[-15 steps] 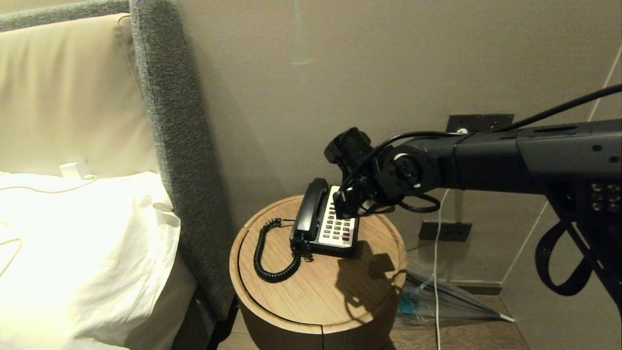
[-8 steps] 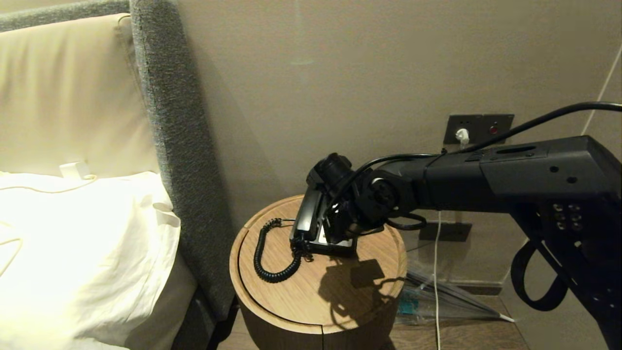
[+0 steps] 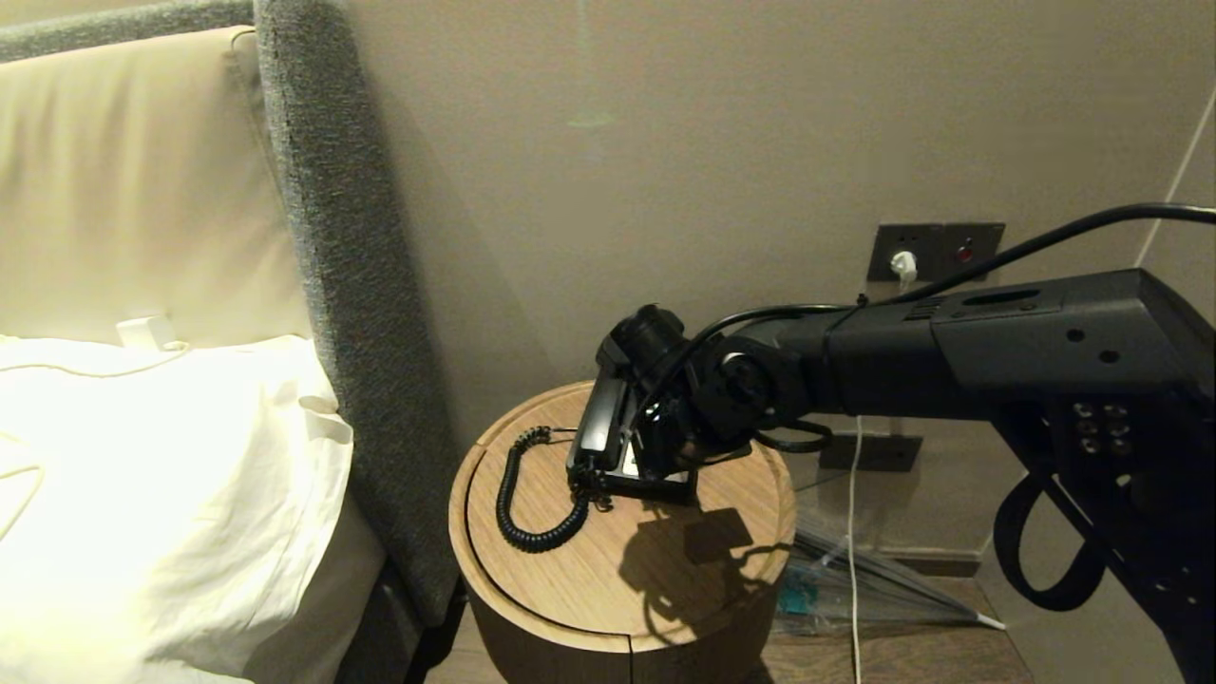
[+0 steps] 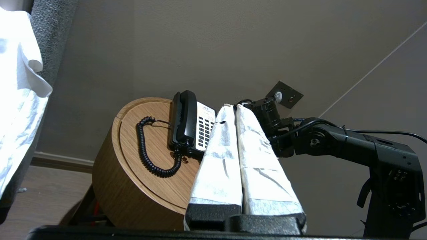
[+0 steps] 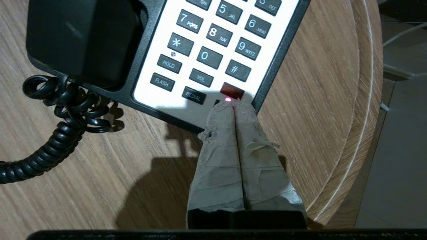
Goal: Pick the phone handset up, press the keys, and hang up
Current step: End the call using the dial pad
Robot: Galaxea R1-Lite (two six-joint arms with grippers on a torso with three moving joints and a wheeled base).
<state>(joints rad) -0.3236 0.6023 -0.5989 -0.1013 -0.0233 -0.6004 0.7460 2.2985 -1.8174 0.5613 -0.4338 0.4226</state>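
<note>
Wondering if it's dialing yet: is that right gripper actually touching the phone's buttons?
Cannot tell. In the right wrist view the right gripper, shut, has its tips at the phone base's bottom edge beside a lit red light, but no contact or gap shows plainly.

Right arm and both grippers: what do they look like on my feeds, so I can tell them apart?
The right arm is matte black, boxy links with round joint housings, screw holes and a black cable looping along it. The right gripper has tapered jaws wrapped in greyish, wrinkled, frayed tape. The left gripper has the same tapered shape, wrapped in cleaner white tape, on a black base.
</note>
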